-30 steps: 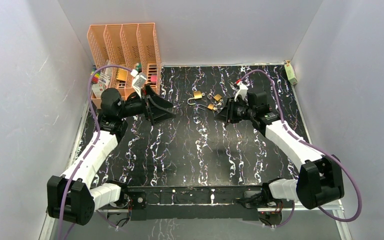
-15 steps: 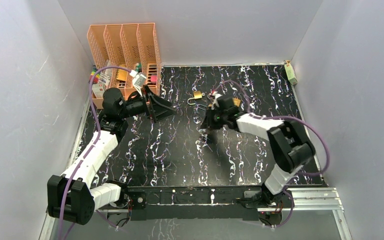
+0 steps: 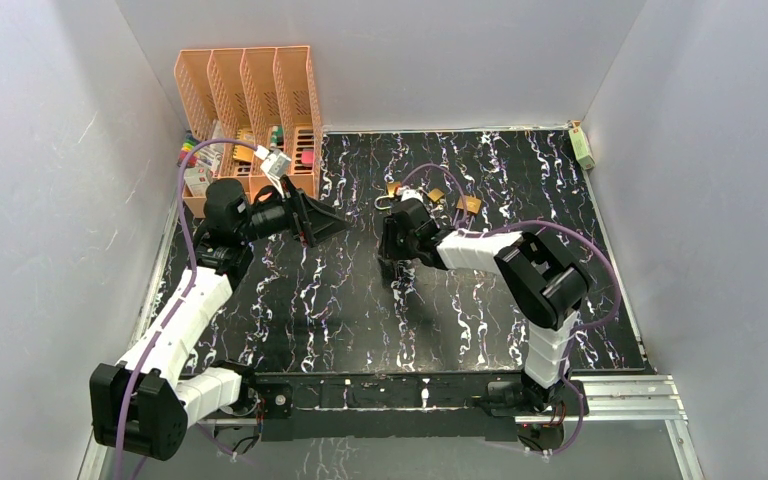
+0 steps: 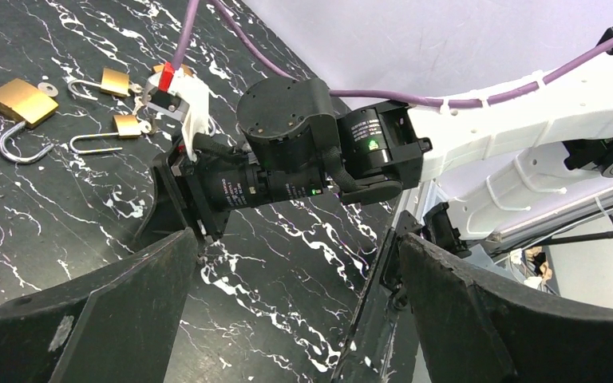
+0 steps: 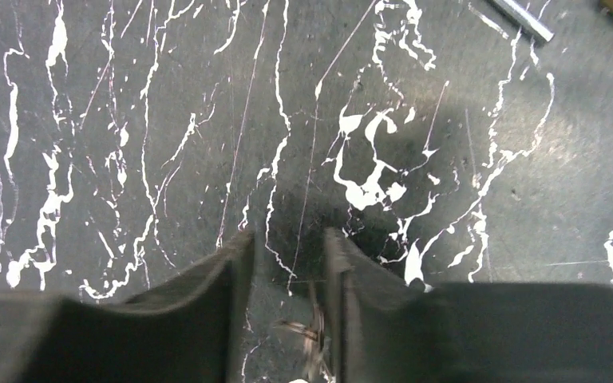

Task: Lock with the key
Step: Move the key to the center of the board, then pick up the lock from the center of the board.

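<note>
Several brass padlocks lie at the back middle of the mat: a large padlock [image 4: 22, 100] [image 3: 395, 188] with its shackle swung open, and small padlocks [image 4: 116, 81] [image 4: 128, 125] [image 3: 436, 195]. A small silver piece [image 4: 46, 88] lies beside the large one. My right gripper [image 3: 391, 252] [image 4: 169, 214] [image 5: 286, 247] points down at the mat, in front and left of the padlocks. Its fingers stand a narrow gap apart, with a thin blurred metal piece, seemingly the key [image 5: 316, 335], between them. My left gripper [image 3: 330, 222] [image 4: 295, 239] is wide open and empty, held above the mat left of the right gripper.
An orange slotted rack [image 3: 250, 90] with small items stands at the back left. Another brass padlock [image 3: 470, 205] lies right of the right wrist. A small green-and-white object [image 3: 583, 147] sits at the back right corner. Grey walls enclose the black marbled mat [image 3: 360, 310].
My right arm has folded and swung left, carrying its gripper from the padlocks down onto the mat farther left. The left gripper has barely moved.
</note>
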`<state>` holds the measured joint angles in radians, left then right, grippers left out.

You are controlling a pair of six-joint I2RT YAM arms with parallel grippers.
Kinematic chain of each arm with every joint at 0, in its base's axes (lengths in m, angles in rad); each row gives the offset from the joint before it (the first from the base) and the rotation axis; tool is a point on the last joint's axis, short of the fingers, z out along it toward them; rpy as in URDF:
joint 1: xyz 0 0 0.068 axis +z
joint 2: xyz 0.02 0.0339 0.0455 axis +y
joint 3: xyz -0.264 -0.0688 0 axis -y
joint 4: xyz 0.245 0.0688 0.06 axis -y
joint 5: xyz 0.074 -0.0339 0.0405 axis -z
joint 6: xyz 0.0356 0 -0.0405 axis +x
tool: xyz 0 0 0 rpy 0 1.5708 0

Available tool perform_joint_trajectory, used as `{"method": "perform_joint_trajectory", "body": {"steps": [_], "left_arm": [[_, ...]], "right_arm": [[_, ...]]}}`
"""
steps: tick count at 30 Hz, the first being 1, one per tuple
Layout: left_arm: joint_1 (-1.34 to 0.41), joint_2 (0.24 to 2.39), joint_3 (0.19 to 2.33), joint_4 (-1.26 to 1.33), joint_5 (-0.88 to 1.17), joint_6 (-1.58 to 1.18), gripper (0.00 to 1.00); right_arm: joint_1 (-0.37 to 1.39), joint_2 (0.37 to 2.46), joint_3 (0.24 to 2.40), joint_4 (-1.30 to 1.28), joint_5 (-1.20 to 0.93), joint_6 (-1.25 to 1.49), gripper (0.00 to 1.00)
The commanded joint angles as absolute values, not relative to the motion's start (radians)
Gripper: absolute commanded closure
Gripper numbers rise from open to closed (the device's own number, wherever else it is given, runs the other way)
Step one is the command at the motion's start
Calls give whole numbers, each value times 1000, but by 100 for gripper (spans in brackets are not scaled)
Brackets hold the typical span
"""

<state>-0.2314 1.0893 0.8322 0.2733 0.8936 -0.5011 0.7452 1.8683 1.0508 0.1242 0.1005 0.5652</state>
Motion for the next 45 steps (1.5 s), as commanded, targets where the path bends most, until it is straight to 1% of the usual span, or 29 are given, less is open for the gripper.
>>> {"method": "perform_joint_trajectory", "body": {"steps": [1, 5, 7, 9, 10, 13, 17, 20, 26, 31, 37, 41, 45], "left_arm": [[-229, 1065, 843, 264, 892, -485, 2], [-229, 1074, 856, 263, 897, -483, 2], [-229, 1074, 863, 253, 898, -474, 2], [-228, 1071, 870, 242, 898, -464, 2], [-229, 1069, 872, 236, 896, -460, 2], [-228, 1063, 872, 227, 894, -453, 2], [-229, 1063, 863, 235, 897, -460, 2], [-228, 1058, 857, 246, 905, -468, 2], [-229, 1042, 853, 222, 912, -459, 2], [-229, 1032, 846, 207, 917, -457, 2], [-229, 1029, 856, 169, 918, -422, 2], [-228, 1032, 862, 154, 922, -409, 2], [-228, 1031, 869, 141, 923, -400, 2]], "right_arm": [[760, 1844, 1109, 105, 208, 533, 43], [732, 1759, 1180, 50, 291, 449, 15], [674, 1720, 1221, 17, 266, 427, 10], [597, 1686, 1251, -39, 271, 416, 3], [560, 1673, 1263, -71, 283, 412, 2], [423, 1683, 1301, -180, 319, 418, 2], [314, 1802, 1412, -371, 329, 437, 4], [302, 1893, 1492, -459, 349, 444, 4], [302, 2027, 1594, -507, 360, 456, 5], [302, 2093, 1663, -544, 361, 470, 10], [301, 2118, 1662, -540, 374, 478, 15], [291, 2129, 1648, -505, 340, 482, 19], [285, 2147, 1649, -492, 323, 485, 21]]}}
